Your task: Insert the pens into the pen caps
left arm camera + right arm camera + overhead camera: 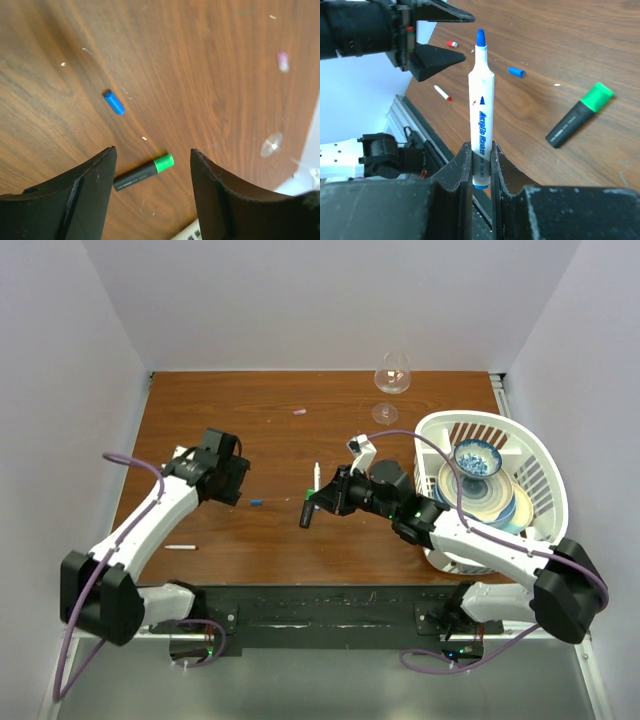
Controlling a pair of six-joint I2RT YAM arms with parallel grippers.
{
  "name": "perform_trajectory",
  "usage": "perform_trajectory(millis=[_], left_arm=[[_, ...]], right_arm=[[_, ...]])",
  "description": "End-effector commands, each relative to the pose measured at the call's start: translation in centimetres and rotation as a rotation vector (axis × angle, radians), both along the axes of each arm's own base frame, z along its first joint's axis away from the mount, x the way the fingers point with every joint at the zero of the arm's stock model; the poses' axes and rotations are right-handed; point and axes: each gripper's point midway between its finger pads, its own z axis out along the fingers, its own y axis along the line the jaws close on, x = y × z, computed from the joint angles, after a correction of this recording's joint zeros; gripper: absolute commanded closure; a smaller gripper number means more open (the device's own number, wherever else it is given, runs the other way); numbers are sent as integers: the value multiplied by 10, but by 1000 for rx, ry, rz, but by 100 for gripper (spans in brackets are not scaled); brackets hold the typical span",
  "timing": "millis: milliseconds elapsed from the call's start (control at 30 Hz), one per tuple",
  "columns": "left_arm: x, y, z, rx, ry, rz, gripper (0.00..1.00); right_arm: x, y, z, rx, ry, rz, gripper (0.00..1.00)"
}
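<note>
Your right hand is closed on the blue-tipped white pen. It grips the lower barrel between both fingers, and the pen stands upright with its bare blue tip pointing up and away from the palm.

On the bench, beyond that hand's fingertips and to their right in its own camera, lies the black marker, which has a green end. The blue cap lies flat farther out, past the pen's tip and apart from the marker. To the left of the gripped pen lies a second white pen, red at one end.

Your left hand is open, its fingers spread wide with nothing between them, and it is raised over the bench. In its camera the black marker shows in the gap between the fingertips, on the wood below. The blue cap sits ahead of the left finger, and a pale pink cap lies well ahead, off to the right.
</note>
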Motion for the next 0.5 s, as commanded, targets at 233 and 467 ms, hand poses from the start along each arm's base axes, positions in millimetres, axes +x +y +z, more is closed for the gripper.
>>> perform_trajectory(millis=[233, 467], left_arm=[[7, 0, -51, 9, 196, 165, 41], [14, -7, -82, 27, 261, 155, 41]], right_arm=[[4, -16, 14, -9, -79, -57, 100], [6, -18, 17, -11, -89, -66, 100]])
